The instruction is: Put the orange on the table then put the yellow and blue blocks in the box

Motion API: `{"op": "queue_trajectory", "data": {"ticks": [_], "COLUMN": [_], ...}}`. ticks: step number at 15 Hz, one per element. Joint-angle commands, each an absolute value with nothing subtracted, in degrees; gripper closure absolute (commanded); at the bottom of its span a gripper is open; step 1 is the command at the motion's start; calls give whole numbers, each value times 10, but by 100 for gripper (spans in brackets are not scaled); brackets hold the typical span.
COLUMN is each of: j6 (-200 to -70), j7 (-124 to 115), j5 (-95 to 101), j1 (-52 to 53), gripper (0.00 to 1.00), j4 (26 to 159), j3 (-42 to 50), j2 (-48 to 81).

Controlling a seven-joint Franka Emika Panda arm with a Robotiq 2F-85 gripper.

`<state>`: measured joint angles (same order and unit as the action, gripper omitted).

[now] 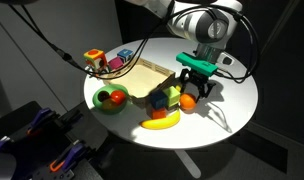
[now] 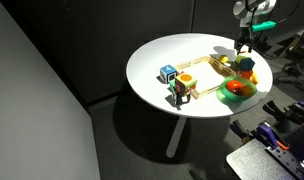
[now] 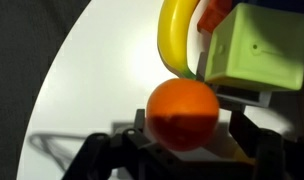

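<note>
The gripper hangs over the right half of the table, open around the orange. In the wrist view the fruit fills the gap between the dark fingers at the bottom middle of the frame. I can't tell whether the orange is touching the white top or is just off it. It's a crowded spot. The banana lies just below and to the left of the orange in an exterior view. From the wrist, the banana's curved end comes right down to the orange's upper edge. The yellow block sits just above and to the right there, close beside the banana. In the same exterior view that block sits at the near corner of the box, with the blue block tucked beside it, though the two are too small to separate well. Further left is the green bowl, with a red-orange piece in it. A cluster of small toys stands at the table's upper left edge, well apart from the arm.
</note>
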<state>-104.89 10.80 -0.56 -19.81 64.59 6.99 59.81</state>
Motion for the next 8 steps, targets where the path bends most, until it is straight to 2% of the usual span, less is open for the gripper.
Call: {"op": "queue_trajectory", "data": {"ticks": [1,8], "j6": [-1047,-1082], "j7": [120,123], "j5": [2,-12], "j1": [-201,-198], "gripper": [0,0], "j4": [627,656], "j3": [69,58], "j2": [606,580]}}
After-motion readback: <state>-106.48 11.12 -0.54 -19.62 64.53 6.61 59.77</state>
